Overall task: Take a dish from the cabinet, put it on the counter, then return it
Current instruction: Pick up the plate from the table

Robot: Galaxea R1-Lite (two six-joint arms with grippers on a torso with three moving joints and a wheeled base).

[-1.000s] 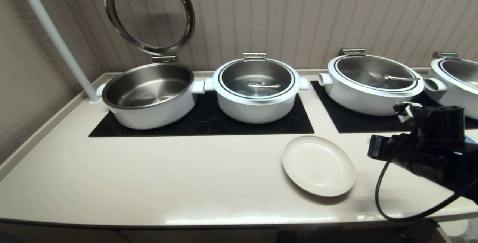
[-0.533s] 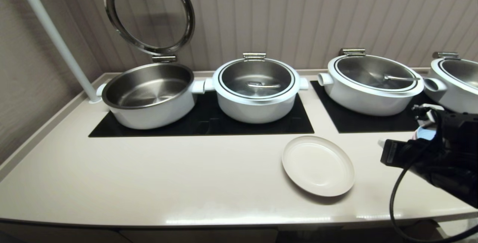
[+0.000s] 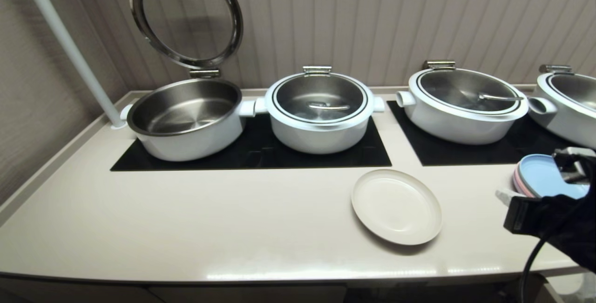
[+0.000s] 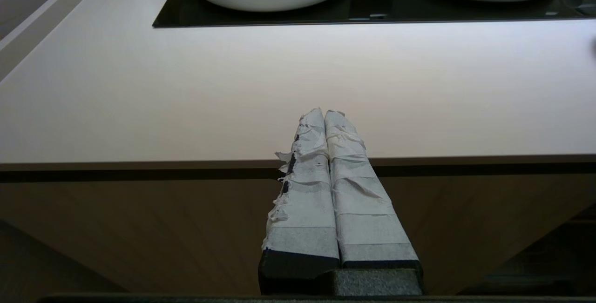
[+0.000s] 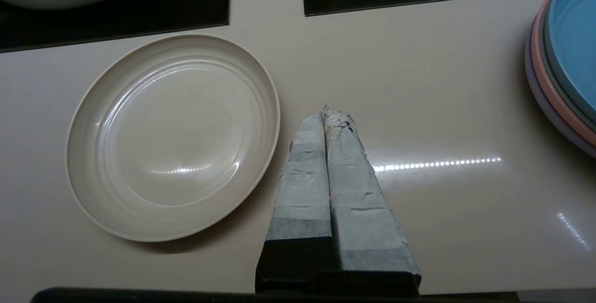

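Observation:
The cream-white dish (image 3: pixel 396 206) lies flat on the glossy beige counter (image 3: pixel 186 219), just in front of the black glass panels. My right gripper (image 5: pixel 328 112) hovers over the bare counter (image 5: pixel 419 84) just beside the dish (image 5: pixel 172 135). It is shut, empty and clear of the rim. The right arm's (image 3: pixel 554 221) dark wrist and a white-taped fingertip show at the head view's right edge. My left gripper (image 4: pixel 324 113) is shut and empty, parked low before the counter's front edge (image 4: pixel 139 158). A brown panel (image 4: pixel 139 228) runs below that edge. I cannot tell whether it belongs to the cabinet.
Several white pots stand on black glass panels (image 3: pixel 251 154) along the back; the leftmost pot (image 3: pixel 186 117) has its lid (image 3: pixel 186 14) raised. A stack of blue and pink plates (image 3: pixel 540 179) sits at the right, also in the right wrist view (image 5: pixel 568 61). A white pole (image 3: pixel 70 47) rises at the left.
My right arm has drawn back to the right and lower in the head view, away from the dish, uncovering the blue and pink plates. The dish has stayed put.

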